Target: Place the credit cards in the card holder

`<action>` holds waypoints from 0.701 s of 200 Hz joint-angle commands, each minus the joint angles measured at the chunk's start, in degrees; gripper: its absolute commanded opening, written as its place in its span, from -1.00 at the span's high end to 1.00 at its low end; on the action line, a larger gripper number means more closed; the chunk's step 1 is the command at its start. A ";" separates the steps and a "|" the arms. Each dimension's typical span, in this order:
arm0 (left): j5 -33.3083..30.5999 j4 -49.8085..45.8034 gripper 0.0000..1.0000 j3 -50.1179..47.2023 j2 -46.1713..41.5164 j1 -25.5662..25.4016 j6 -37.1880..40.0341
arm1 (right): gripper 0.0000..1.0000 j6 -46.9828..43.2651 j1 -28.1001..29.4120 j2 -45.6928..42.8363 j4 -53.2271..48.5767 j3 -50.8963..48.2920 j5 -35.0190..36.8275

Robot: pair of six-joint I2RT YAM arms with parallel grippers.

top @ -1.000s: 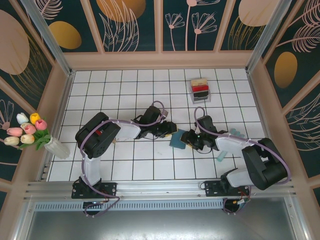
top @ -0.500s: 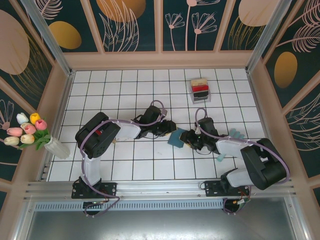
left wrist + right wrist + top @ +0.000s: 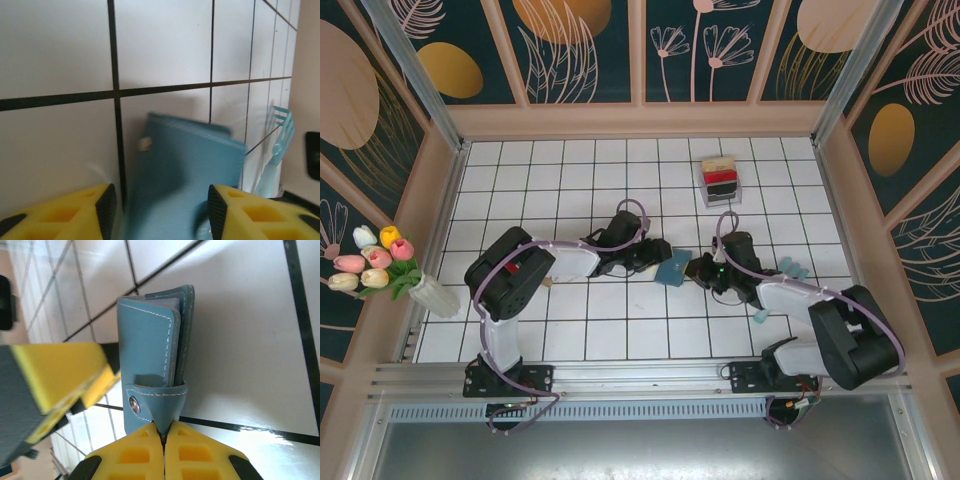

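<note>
Card holder (image 3: pixel 673 270) mid-counter (image 3: pixel 570 180), folded shut. Right claw (image 3: pixel 163 435) pinched tight on its snap strap. Left claw (image 3: pixel 160 210) half-wide, fingers straddling holder's left end. Credit cards (image 3: pixel 720 180) in far rack.

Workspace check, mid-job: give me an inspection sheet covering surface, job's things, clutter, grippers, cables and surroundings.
Surface: white tiled table with black grid lines.
Job's things: teal card holder folded, between the two grippers; credit cards standing in the clear rack at the far side.
Clutter: light blue plastic fork under the right arm.
Grippers: right gripper shut on the holder's snap strap; left gripper open, holder in front of its jaws.
Cables: purple cables looped along both arms, no snag seen.
Surroundings: vase of tulips on the left ledge; patterned wall panels.
</note>
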 commanded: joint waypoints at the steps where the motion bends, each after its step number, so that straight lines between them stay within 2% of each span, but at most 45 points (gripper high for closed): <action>1: -1.38 -3.03 -0.19 -1.64 -3.95 1.44 1.54 | 0.96 -1.27 -2.25 -3.88 4.75 -1.00 -5.20; 18: 1.67 0.34 -0.28 -3.39 -5.61 3.09 1.50 | 0.97 -0.92 -3.34 -5.60 6.60 -0.95 -8.72; 64: 14.73 15.85 -0.31 -5.46 -6.47 5.73 -2.42 | 0.97 0.34 -4.92 -8.37 10.79 -0.27 -13.67; 91: 18.10 23.08 -0.30 -6.06 -6.90 5.73 -5.47 | 0.97 0.15 -5.34 -7.87 11.57 0.78 -14.97; 106: 18.62 23.81 -0.14 -6.37 -7.25 5.71 -5.63 | 0.96 0.05 -5.55 -7.51 11.32 1.24 -14.89; 140: 17.89 24.52 0.53 -7.54 -8.78 5.80 -5.15 | 0.94 -0.80 -5.69 -5.53 7.72 1.90 -10.93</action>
